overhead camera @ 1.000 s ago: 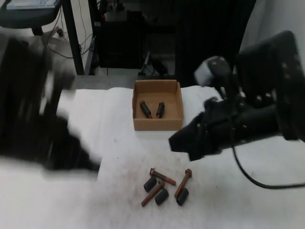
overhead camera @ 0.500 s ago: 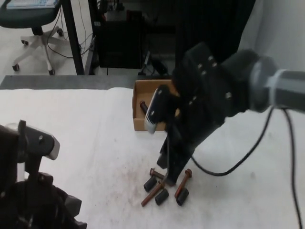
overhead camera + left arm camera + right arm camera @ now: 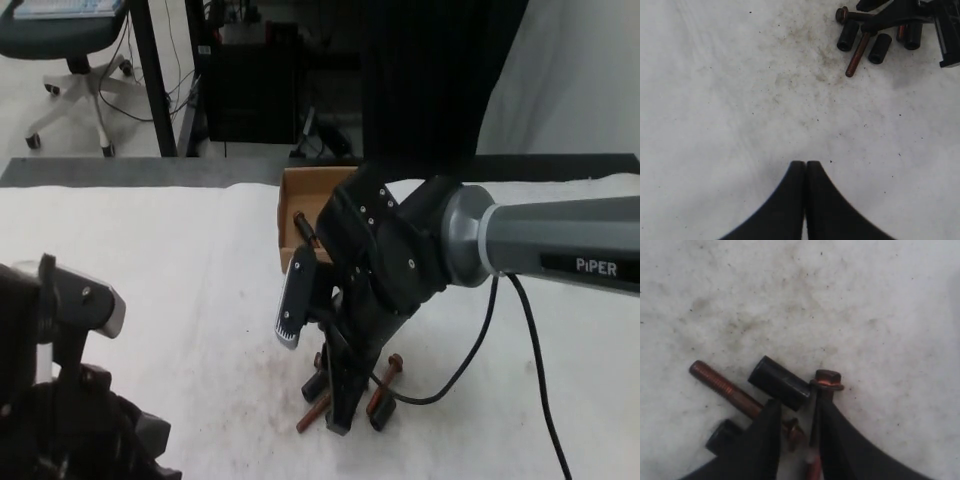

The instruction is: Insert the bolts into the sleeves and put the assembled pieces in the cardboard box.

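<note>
Worktop (image 3: 180, 260): white covering, showing brown staining around the parts.

Three copper-coloured bolts (image 3: 860, 54) and three black sleeves (image 3: 847, 36) are lying loose in one cluster at the lower centre of the high view.

The cardboard box (image 3: 298, 182) is sitting at the upper centre, apart from the cluster. One dark piece (image 3: 301, 226) is showing inside it; the arm is hiding the rest of the interior.

The right tool (image 3: 340, 418) is standing down in the cluster. Its fingers (image 3: 842, 450) are keeping a narrow gap, straddling one bolt's shank and a second bolt's head, with one sleeve lying just beyond the tips. Whether they are gripping either bolt cannot be told.

The left arm (image 3: 70, 400) is sitting at the lower left. The left tool (image 3: 802, 192) is hanging over bare worktop, fingers pressed together, well apart from the cluster.
</note>
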`<act>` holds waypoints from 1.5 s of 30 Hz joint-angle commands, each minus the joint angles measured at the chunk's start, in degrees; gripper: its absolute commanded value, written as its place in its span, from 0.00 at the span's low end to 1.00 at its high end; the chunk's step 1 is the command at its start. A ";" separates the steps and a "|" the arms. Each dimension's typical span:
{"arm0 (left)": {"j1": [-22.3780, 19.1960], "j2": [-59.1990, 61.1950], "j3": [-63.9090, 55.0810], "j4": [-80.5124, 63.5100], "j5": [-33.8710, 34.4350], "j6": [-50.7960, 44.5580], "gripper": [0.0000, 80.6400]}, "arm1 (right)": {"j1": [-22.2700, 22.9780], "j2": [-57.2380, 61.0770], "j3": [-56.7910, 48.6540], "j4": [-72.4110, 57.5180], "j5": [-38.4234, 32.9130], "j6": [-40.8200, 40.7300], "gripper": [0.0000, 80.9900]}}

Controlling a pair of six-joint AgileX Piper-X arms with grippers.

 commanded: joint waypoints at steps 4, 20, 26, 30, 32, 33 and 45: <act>-0.07 -0.48 0.08 1.90 0.14 -0.40 0.00 | -0.41 -0.31 -0.87 -1.90 1.15 -1.07 0.31; -0.07 -0.48 0.08 2.15 0.14 -0.40 0.00 | -0.63 2.29 -0.87 -2.91 2.89 -1.07 0.31; -0.07 -0.48 0.08 2.15 0.14 -0.40 0.00 | -0.63 3.82 -0.87 -2.91 2.89 -1.07 0.27; -0.07 -0.48 0.08 2.15 0.14 -0.40 0.00 | -0.63 4.23 -0.87 -3.40 3.00 -3.32 0.24; -0.07 -0.48 0.08 2.15 0.14 -0.40 0.00 | -0.63 4.23 -0.87 -3.39 3.23 -3.86 0.24; -0.07 -0.48 0.08 2.15 0.14 -0.40 0.00 | -0.63 4.23 -0.87 -3.39 3.46 -3.85 0.24; -0.07 -0.48 0.08 1.24 0.14 -0.40 0.00 | -2.57 4.23 -0.87 -3.02 5.37 -2.44 0.24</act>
